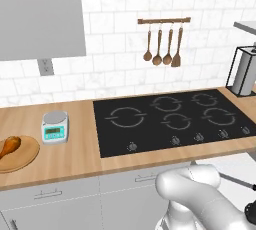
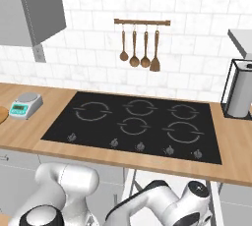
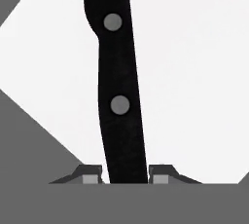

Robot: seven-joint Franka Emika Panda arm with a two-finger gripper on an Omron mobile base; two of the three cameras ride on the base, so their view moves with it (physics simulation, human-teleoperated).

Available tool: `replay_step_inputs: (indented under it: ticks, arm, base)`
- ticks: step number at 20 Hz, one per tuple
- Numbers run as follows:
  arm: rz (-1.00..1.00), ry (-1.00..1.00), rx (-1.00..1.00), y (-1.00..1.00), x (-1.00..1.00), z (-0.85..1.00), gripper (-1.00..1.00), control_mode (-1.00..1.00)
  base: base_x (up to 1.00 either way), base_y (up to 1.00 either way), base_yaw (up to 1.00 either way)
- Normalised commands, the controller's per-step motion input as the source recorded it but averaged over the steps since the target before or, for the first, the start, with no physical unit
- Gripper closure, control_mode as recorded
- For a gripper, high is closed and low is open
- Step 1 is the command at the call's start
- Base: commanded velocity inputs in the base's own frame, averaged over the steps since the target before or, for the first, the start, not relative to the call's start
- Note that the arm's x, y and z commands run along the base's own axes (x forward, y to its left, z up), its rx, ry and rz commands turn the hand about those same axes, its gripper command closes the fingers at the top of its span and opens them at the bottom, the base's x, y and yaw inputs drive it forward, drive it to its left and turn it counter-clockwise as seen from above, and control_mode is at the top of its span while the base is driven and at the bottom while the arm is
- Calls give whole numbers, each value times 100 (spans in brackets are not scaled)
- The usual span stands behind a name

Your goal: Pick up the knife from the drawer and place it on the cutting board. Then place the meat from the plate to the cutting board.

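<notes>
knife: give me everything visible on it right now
In the hand view, the knife shows a black handle with two round grey rivets and the start of a grey blade at the top edge. It lies flat on a white surface, pointing away from the camera. The handle's near end runs between the end effector fingertips, which sit close on either side; contact cannot be confirmed.

Both base views are evenly and brightly lit, with no single source to make out. The white tiled wall (image 1: 125, 44) and the light wooden tabletop (image 1: 75, 129) carry only faint, soft shading. The flat black glass cooktop (image 2: 133, 124) shows no glare. Edges look slightly soft and coarse at this resolution, without bending at the borders. The hand view is flat and high in contrast: the black riveted knife handle (image 3: 119, 96) stands crisp against plain white, casting no shadow.
</notes>
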Motion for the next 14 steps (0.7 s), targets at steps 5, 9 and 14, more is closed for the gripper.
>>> replay_step_inputs:
  ticks: [5,9,14]
  arm:
    - [5,-1,1,-46,-22,100,100,-100]
    - [3,-13,9,-13,27,100,100,-100]
    - [1,-21,6,8,87,91,100,-100]
  base:
    - [0,0,0]
    - [0,0,0]
    - [0,0,0]
